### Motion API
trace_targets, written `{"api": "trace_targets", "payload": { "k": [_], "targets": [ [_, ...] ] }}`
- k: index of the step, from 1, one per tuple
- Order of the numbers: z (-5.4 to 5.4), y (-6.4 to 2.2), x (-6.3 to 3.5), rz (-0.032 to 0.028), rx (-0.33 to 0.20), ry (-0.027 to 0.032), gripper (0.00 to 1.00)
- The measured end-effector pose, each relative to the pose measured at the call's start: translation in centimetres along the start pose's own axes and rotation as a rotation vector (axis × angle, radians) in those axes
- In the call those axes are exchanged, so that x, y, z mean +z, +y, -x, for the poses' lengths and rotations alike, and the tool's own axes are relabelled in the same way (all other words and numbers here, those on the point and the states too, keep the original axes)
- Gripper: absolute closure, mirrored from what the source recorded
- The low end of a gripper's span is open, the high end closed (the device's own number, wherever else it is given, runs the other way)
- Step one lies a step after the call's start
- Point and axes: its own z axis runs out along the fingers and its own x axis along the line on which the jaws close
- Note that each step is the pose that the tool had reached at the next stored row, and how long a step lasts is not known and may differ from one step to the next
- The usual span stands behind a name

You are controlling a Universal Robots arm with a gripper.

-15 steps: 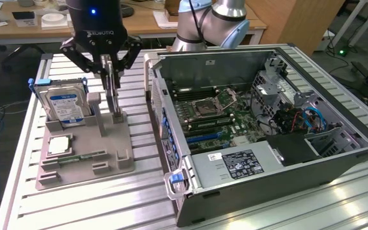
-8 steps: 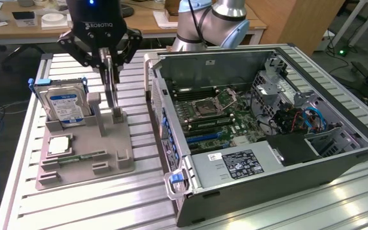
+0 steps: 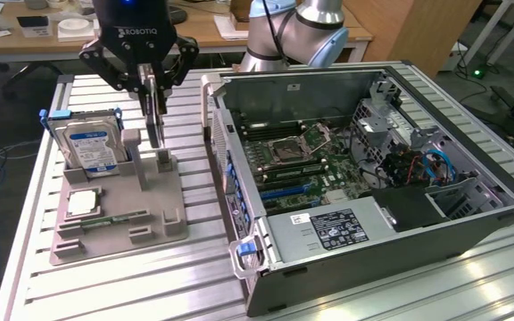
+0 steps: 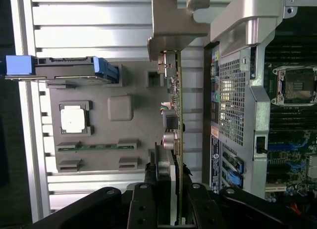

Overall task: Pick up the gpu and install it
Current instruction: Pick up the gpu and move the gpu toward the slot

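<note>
The black pincer (image 3: 150, 90) is pinching the gpu (image 3: 154, 114), a thin, dark greenish circuit card, with a finger pressed on each flat face. The card hangs upright and edge-on below it. In the wrist view its bent silver-grey metal bracket (image 4: 173, 26) caps the end farthest from the fingers. The card's lower end is up in the air, well clear of the slotted post of the flat grey plastic fixture tray (image 3: 118, 207). That tray lies on the slatted aluminium table (image 3: 132, 287), towards the table's edge on the exterior view's left. On the tray, just beside the card on the exterior view's left, a boxy silver hard drive with a blue label (image 3: 92, 150) stands on edge in its cradle. Nearer the tray's front edge lie a square silver processor chip (image 3: 83, 200) and a narrow green memory stick (image 3: 118, 219). On the card's other side, just beside the tray, the black-and-grey open computer case (image 3: 373, 187) lies on the table with its green motherboard (image 3: 302, 160) facing up and a labelled grey power supply box (image 3: 328, 231) near its front corner.
</note>
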Motion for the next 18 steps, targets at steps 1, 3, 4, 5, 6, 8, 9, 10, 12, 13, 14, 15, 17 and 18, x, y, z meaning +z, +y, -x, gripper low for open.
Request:
{"api": "trace_targets", "payload": {
  "k": [1, 3, 4, 5, 6, 8, 9, 10, 12, 13, 14, 15, 17, 18],
  "targets": [
    [0.0, 0.0, -0.02, -0.0037, 0.0, 0.0, 0.72],
    [0.0, -0.01, -0.13, -0.0088, 0.0, -0.0003, 0.72],
    [0.0, -0.02, -0.24, -0.0091, 0.0, -0.0005, 0.72],
    [0.0, -0.02, -0.4, -0.0094, 0.0, -0.0004, 0.72],
    [0.0, -0.02, -0.57, -0.0096, 0.0, -0.0005, 0.72],
    [0.0, -0.03, -0.9, -0.0104, 0.0, -0.0006, 0.72],
    [0.0, -0.04, -1.08, -0.0112, 0.0, -0.0006, 0.72],
    [0.0, -0.05, -1.24, -0.0119, 0.0, -0.0006, 0.72],
    [0.0, -0.05, -1.33, -0.0123, 0.0, -0.0008, 0.72],
    [0.0, -0.05, -1.33, -0.0124, 0.0, -0.0008, 0.72],
    [0.0, -0.05, -1.34, -0.0125, 0.0, -0.0008, 0.72],
    [0.0, -0.05, -1.34, -0.0125, 0.0, -0.0007, 0.72],
    [0.0, -0.05, -1.35, -0.0126, 0.0, -0.0006, 0.72],
    [0.0, -0.05, -1.35, -0.0126, 0.0, -0.0006, 0.72]
  ]
}}
